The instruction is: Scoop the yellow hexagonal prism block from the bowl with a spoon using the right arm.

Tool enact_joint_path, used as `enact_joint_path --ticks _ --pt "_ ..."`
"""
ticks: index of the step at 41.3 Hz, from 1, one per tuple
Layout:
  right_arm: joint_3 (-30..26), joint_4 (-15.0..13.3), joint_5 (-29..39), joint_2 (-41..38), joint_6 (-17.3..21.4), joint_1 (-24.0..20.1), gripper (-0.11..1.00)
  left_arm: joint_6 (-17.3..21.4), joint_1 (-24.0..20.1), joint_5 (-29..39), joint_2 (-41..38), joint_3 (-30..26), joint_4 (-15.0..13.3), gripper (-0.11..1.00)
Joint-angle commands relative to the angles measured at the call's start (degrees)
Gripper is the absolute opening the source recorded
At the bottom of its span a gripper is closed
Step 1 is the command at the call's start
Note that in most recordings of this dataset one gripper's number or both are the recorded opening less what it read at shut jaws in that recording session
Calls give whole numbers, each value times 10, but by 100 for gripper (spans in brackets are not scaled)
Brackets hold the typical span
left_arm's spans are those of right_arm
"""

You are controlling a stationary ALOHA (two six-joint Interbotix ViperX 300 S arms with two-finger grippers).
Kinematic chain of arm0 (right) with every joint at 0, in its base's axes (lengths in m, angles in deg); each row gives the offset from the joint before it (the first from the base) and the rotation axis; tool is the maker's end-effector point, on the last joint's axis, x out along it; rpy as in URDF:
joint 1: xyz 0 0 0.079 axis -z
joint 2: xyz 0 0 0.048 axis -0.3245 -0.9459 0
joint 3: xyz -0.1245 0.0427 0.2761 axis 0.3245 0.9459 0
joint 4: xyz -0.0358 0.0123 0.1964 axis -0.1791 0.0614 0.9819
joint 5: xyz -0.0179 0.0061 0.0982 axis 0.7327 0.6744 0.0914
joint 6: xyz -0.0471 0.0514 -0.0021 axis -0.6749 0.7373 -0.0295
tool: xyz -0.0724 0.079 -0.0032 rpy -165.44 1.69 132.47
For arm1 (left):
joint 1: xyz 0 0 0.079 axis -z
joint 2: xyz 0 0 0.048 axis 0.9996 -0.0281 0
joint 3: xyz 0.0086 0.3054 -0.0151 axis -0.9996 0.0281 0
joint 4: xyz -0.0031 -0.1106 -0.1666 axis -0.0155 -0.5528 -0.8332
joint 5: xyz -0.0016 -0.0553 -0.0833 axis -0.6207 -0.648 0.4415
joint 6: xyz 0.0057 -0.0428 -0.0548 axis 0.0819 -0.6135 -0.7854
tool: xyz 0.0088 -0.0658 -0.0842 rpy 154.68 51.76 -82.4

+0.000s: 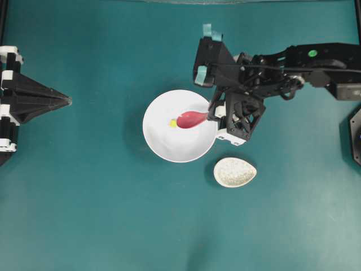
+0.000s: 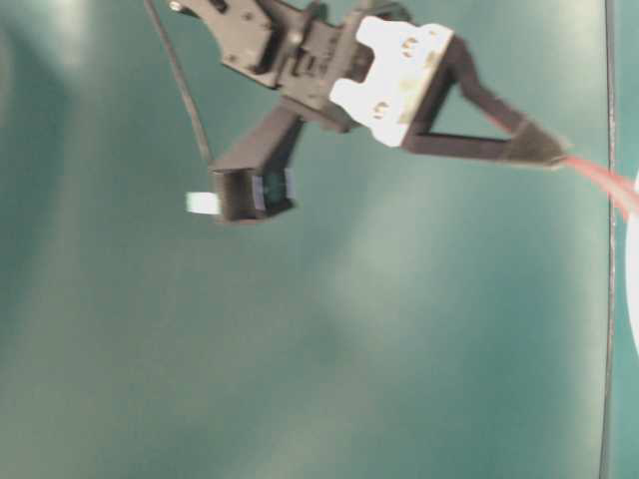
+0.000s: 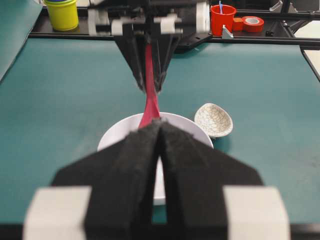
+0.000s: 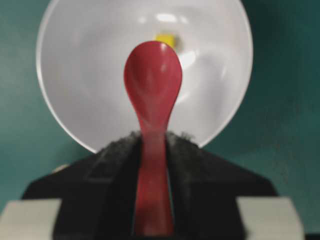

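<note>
The white bowl sits mid-table with the small yellow hexagonal prism block lying on its floor. My right gripper is shut on the handle of the pink-red spoon. Its scoop reaches into the bowl, and its tip is right beside the block. In the right wrist view the spoon lies scoop-up over the bowl, with the block just beyond its tip and my right gripper clamping the handle. My left gripper stays at the far left, shut and holding nothing; its tips point at the bowl.
A speckled egg-shaped spoon rest lies just off the bowl's lower right. At the far table edge, the left wrist view shows a yellow cup, a red cup and a tape roll.
</note>
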Motion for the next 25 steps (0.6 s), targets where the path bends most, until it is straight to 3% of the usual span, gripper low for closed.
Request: enact_joint_path --ticks 1,25 --pt "-5 1 -1 -1 1 1 23 1 -1 -4 -3 -10 2 -1" --pt "-4 3 -58 -59 -1 -5 23 1 -1 -4 -3 -10 2 -1"
